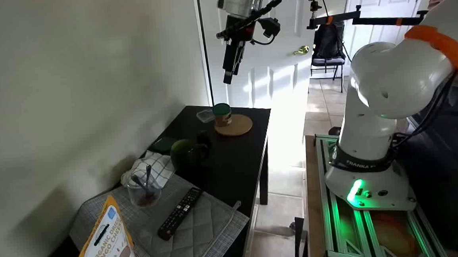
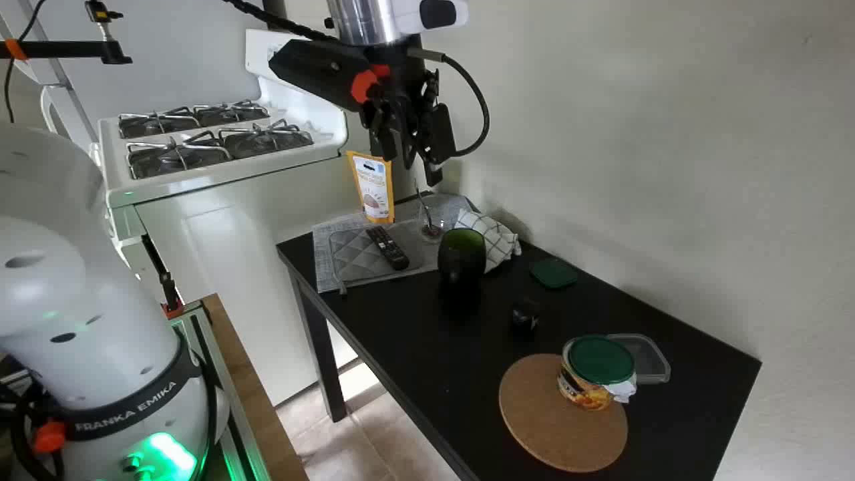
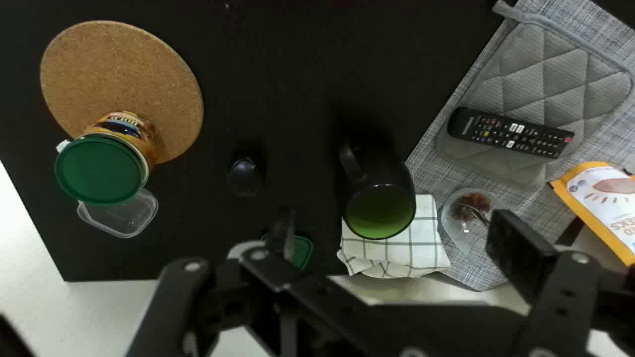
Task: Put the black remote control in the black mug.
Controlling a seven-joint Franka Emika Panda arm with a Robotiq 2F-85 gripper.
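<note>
The black remote control, a slim bar with buttons, lies flat on the grey quilted mat; it shows in both exterior views (image 1: 179, 213) (image 2: 387, 248) and the wrist view (image 3: 510, 133). The black mug (image 1: 185, 154) stands upright on the dark table, with a green inside and a handle. It also shows in an exterior view (image 2: 461, 260) and the wrist view (image 3: 382, 173). My gripper (image 2: 409, 162) hangs high above the table, apart from both. In the wrist view its fingers (image 3: 399, 243) are wide apart with nothing between them. It is seen side-on in an exterior view (image 1: 229, 77).
A checked cloth (image 3: 397, 248) lies beside the mug. A clear cup with spoons (image 1: 144, 193) and a mango bag (image 1: 111, 247) stand near the remote. A green-lidded jar (image 2: 598, 371) stands on a cork disc (image 2: 561, 434). A small dark object (image 3: 245, 176) is near the mug.
</note>
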